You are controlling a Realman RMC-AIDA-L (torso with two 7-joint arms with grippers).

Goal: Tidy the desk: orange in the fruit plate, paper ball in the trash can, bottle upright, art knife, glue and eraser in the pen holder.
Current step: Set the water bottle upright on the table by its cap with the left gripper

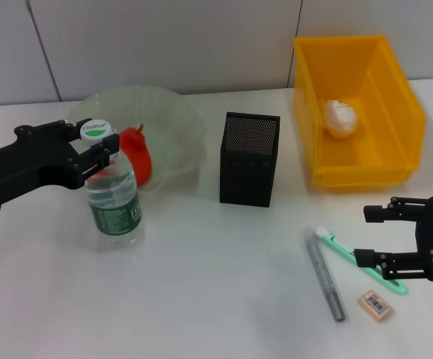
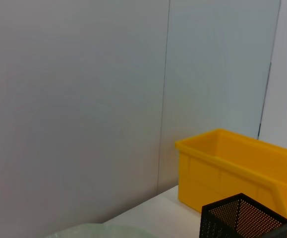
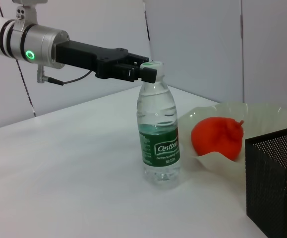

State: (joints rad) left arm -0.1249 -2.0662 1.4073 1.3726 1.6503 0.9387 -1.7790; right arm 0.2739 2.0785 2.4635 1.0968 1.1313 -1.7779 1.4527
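Standing upright on the table [image 1: 201, 299], the bottle [image 1: 113, 196] carries a green label reading "Cestbon"; its cap shows a green mark. The left gripper [image 1: 102, 155] has its fingers closed on the bottle's neck just under the cap. The orange [image 1: 137, 153] lies in the plate [image 1: 179, 127], the paper ball [image 1: 341, 117] in the bin [image 1: 395, 97]. The right gripper [image 1: 367, 235], jaws spread and holding nothing, hovers over the green knife [image 1: 343, 249], near the eraser [image 1: 375, 305] with its barcode, the grey glue pen [image 1: 324, 273] and the holder [image 1: 249, 159].
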